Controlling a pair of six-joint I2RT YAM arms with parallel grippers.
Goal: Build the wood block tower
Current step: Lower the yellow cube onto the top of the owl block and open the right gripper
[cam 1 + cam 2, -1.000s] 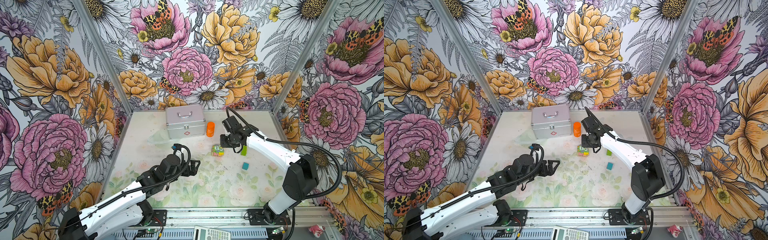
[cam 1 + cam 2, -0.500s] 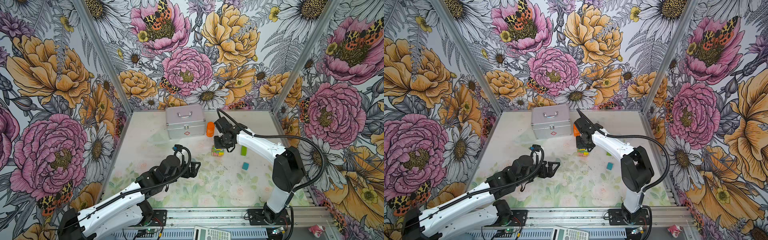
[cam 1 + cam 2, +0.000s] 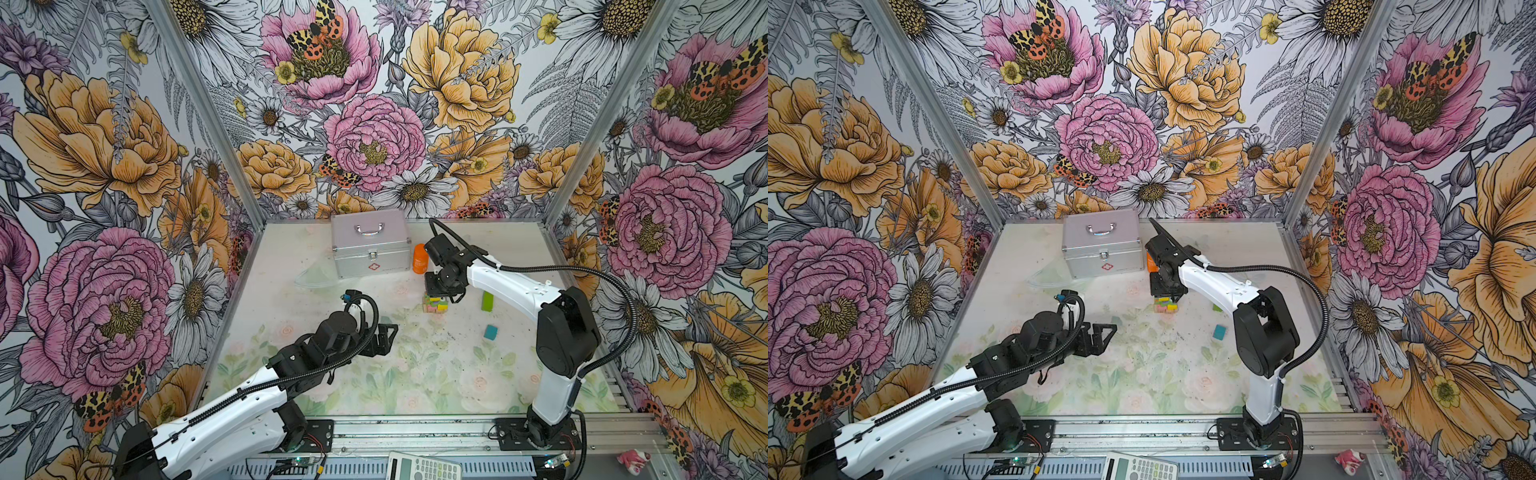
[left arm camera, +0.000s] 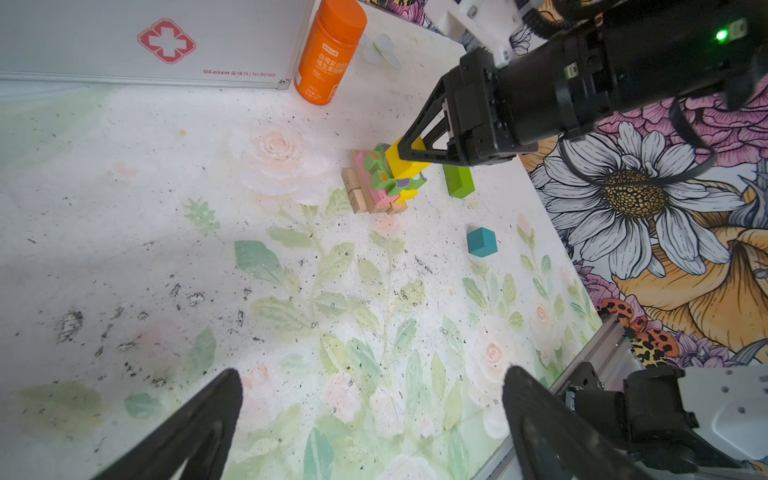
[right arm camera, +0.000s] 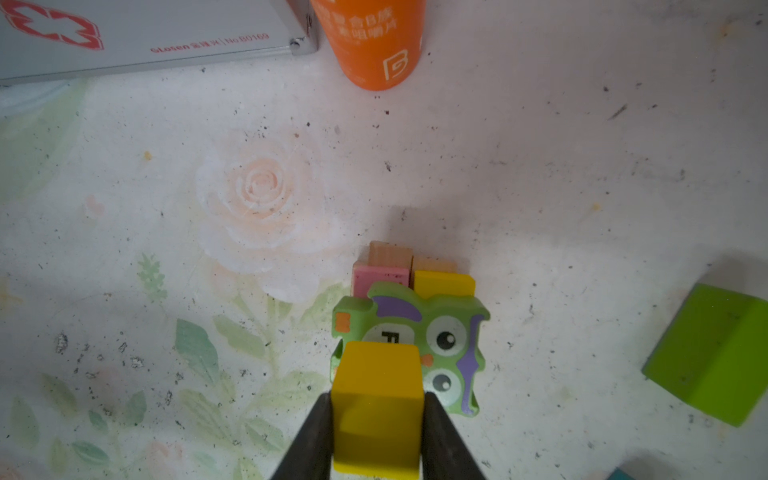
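My right pincer [image 5: 376, 405] is clamped on the yellow cube [image 5: 377, 374], one finger flat against each side. A second ago I held it out on the green-bar side of the tower [image 4: 384, 183]. I have since swung it across, and it now hangs right over the tower's top, above the green owl-faced piece [image 5: 440, 332]. In my right wrist view the cube covers one half of the owl's face, not its middle. I cannot tell whether its underside touches the owl yet or hangs just clear.

The tower looks unshifted. The tan planks [image 4: 353, 191] sit at its base on the worktop [image 4: 291, 270], with the pink plank [image 5: 380, 280] and yellow bar [image 5: 442, 282] side by side over them and the owl flat on top. The green bar [image 4: 458, 180] lies loose just beside the tower, and the teal cube [image 4: 481, 242] is farther out on that side. The orange bottle [image 4: 328, 54] and silver first-aid case [image 3: 370, 245] stand behind the tower, clear of my arm.

My left pincer [image 4: 371, 374] is spread wide and empty, well apart from the tower on the side away from the green bar.

So the carry is done and the placing is in hand. I judge I should nudge the cube toward the owl's middle, lower it until it sits, then let go. Set down off-centre, it could tip the owl. The green bar and teal cube would still be left to stack.
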